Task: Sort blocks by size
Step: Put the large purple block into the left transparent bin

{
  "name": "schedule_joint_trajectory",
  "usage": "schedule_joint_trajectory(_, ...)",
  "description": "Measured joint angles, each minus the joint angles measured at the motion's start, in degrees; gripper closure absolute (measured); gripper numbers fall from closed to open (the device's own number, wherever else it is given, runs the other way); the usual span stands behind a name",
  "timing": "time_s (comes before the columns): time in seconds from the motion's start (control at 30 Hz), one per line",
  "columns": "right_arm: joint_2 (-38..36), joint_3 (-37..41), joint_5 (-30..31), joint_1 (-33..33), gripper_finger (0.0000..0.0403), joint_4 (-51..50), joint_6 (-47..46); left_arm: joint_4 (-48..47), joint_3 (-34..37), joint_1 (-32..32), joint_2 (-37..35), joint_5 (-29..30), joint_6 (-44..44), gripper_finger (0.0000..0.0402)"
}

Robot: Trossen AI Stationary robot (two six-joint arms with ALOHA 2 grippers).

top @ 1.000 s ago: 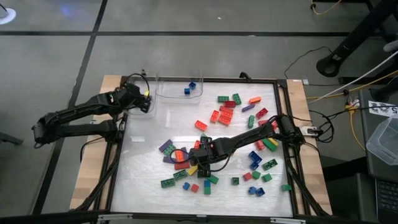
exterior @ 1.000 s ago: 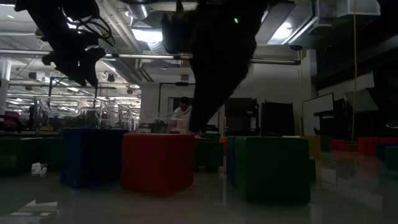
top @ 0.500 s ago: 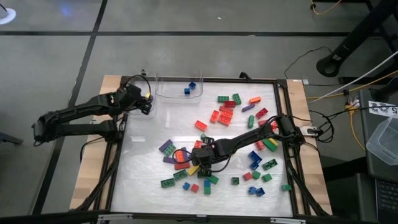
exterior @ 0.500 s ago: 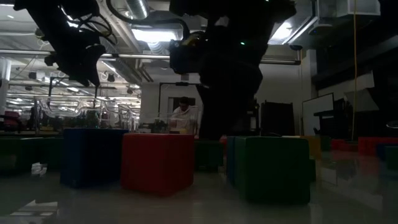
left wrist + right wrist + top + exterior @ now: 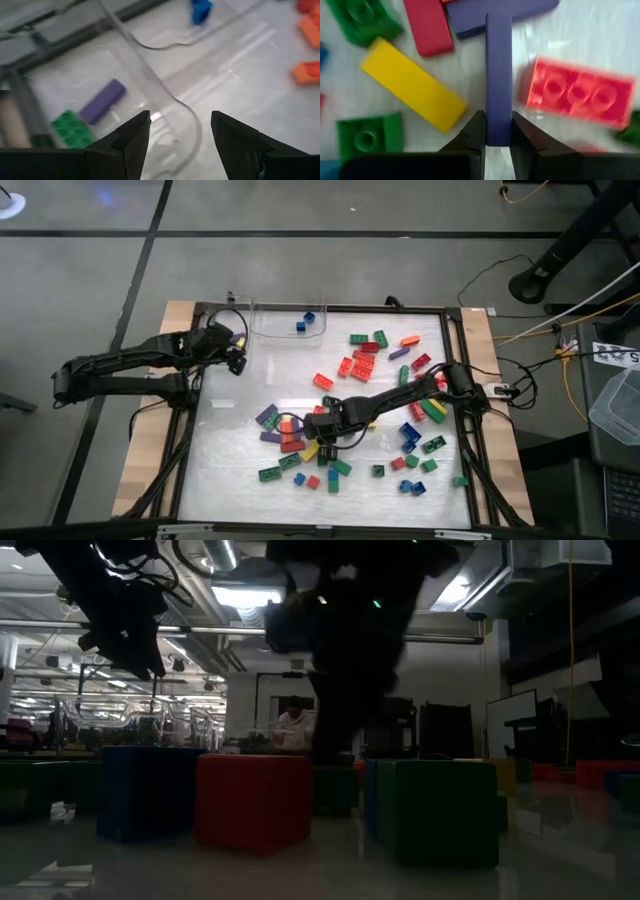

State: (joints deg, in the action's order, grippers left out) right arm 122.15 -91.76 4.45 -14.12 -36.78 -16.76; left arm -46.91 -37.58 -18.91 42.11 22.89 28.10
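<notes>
Blocks (image 5: 362,365) strewn in red, orange, yellow, green, blue and purple across a pale worktop (image 5: 230,450) framed in black. Right claw (image 5: 322,423) down in the thick of the central pile, clenched edge-on around a slim purple block (image 5: 498,70) that stands out forward from between its dark fingers (image 5: 475,131). Just beside that block in the right wrist view: a long yellow block (image 5: 413,85), a red studded block (image 5: 579,92), a red smooth block (image 5: 428,25) and a green single-stud block (image 5: 368,136). Left claw (image 5: 233,352) well apart at the worktop's far left edge, released, fingers (image 5: 131,136) spread above the curved rim of a clear tray (image 5: 150,82). Beyond that rim, a purple block (image 5: 102,101) touching a green block (image 5: 71,128). In a second clear tray (image 5: 288,322) along the far edge, two small blue blocks (image 5: 304,322). From worktop level, blue, red and green blocks looming in the foreground, a person (image 5: 292,720) visible far behind.
</notes>
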Motion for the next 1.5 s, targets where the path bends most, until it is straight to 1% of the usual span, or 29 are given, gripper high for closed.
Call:
schedule_joint_trajectory(0.1,0.0,-4.63,0.45,0.44,0.0349,-3.65,4.08,0.01,0.01,1.42,-1.04,-1.28,0.44,0.0204)
schedule_joint_trajectory(0.17,0.0,-7.52,1.85,1.24,0.0349,-3.73,7.43,0.04,0.0,2.32,-2.06,-1.34,1.43,0.0204)
schedule_joint_trajectory(0.27,-0.02,-10.59,4.06,3.3,0.0347,-2.48,11.02,0.06,0.02,3.62,-3.95,-1.33,2.01,0.0204)
schedule_joint_trajectory(0.33,-0.02,-11.46,5.55,5.33,0.0345,0.38,12.68,0.09,0.0,4.73,-4.87,-1.6,2.12,0.0204)
schedule_joint_trajectory(0.4,-0.02,-11.5,5.52,7.38,0.0345,3.31,13.97,0.23,0.0,5.98,-5.45,-2.5,1.5,0.0204)
schedule_joint_trajectory(0.5,-0.02,-11.44,4.12,10.32,0.0345,5.54,14.28,1.47,0.0,7.91,-5.69,-5.25,-2.04,0.0204)
schedule_joint_trajectory(0.63,-0.02,-11.42,0.0,13.45,0.0344,6.24,15.87,5.58,0.0,10.51,-5.61,-11.2,-8.76,0.0204)
schedule_joint_trajectory(0.7,-0.02,-11.42,-1.9,14.45,0.0345,7.36,16.69,7.85,0.0,11.69,-5.59,-12.69,-11.06,0.0204)
schedule_joint_trajectory(0.87,-0.02,-11.42,-5.58,15.05,0.0345,10.75,19.08,10.35,0.0,14.22,-5.54,-13.13,-13.37,0.0204)
schedule_joint_trajectory(0.97,-0.02,-11.42,-5.6,14.86,0.0345,13.62,21.57,10.33,0.0,15.47,-5.54,-13.11,-13.36,0.0204)
schedule_joint_trajectory(1.1,-0.02,-11.42,-5.61,14.85,0.0345,17.08,21.72,10.33,0.0,17.29,-5.54,-13.11,-13.29,0.0204)
schedule_joint_trajectory(1.33,-0.02,-11.42,-5.59,14.9,0.0345,20.69,21.63,10.35,0.0,21.05,-5.54,-13.13,-13.57,0.0204)
schedule_joint_trajectory(1.5,-0.02,-11.42,-5.66,14.86,0.0345,20.88,21.6,10.36,0.0,22.64,-5.54,-13.11,-13.55,0.0204)
